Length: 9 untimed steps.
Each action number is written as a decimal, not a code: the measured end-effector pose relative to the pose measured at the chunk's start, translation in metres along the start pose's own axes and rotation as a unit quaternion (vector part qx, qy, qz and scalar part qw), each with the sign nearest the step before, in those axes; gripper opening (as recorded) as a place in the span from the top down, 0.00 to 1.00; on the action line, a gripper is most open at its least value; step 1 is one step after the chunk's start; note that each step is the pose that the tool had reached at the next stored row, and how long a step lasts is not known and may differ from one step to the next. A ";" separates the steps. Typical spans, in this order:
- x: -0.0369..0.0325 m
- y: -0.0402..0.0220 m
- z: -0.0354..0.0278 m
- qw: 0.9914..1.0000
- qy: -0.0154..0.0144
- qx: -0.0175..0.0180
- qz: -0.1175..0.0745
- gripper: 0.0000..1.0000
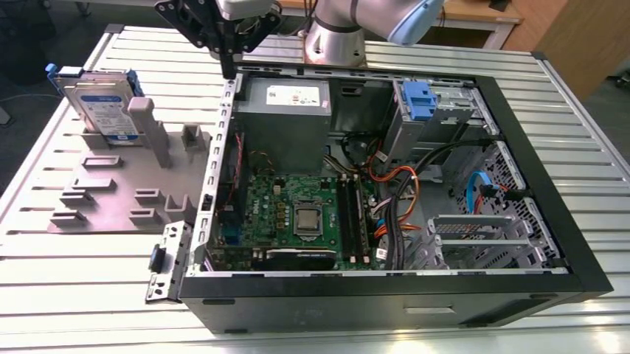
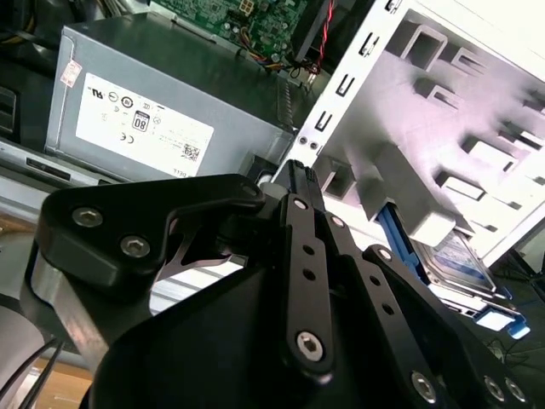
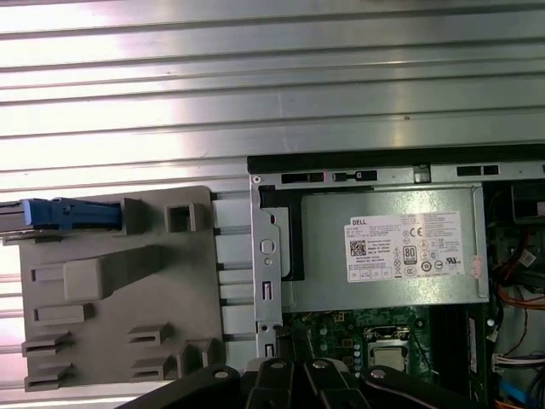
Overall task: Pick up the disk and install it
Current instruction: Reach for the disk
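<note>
a ribbed metal desk (image 1: pixel 551 96) carried everything. an open computer case (image 1: pixel 591 273) lay on its side on it. inside sat a grey power box (image 1: pixel 285 99), a green circuit board (image 1: pixel 295 214), a tangle of orange and black wires (image 1: pixel 399 184) and a metal cage (image 1: pixel 458 110) with a blue handle (image 1: pixel 418 99). just beside the case, toward the exterior view's left, lay a grey holder plate (image 1: pixel 108 195) with raised blocks. the disk (image 1: pixel 99 103) stood on edge in a slot at the plate's far corner, a tall block (image 1: pixel 143 125) just beside it and nothing gripping it. the pincer (image 1: pixel 229 70) hung over the case's far edge near the power box, apart from the disk, its fingers pressed together on nothing. in the first wrist view the disk (image 3: pixel 68 213) showed edge-on as a blue strip.
</note>
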State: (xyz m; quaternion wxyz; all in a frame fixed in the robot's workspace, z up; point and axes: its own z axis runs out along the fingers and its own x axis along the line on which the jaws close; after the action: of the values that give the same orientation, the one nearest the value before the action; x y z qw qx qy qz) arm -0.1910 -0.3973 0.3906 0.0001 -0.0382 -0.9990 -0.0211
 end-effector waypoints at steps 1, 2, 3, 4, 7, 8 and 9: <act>0.0002 0.0000 0.0001 1.000 0.000 0.000 0.000 0.89; 0.0014 -0.0001 0.0001 1.000 0.000 0.000 0.000 0.89; 0.0033 -0.0003 0.0001 1.000 0.000 0.000 0.000 0.89; 0.0056 -0.0004 0.0001 1.000 0.000 0.000 0.000 0.89; 0.0113 -0.0007 0.0003 1.000 0.000 0.000 0.000 0.89; 0.0131 -0.0006 0.0004 1.000 0.000 0.000 0.000 0.89; 0.0148 -0.0007 0.0005 1.000 0.000 0.000 0.000 0.89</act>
State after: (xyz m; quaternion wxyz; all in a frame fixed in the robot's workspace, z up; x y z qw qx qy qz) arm -0.2058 -0.3968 0.3901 0.0000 -0.0382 -0.9990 -0.0211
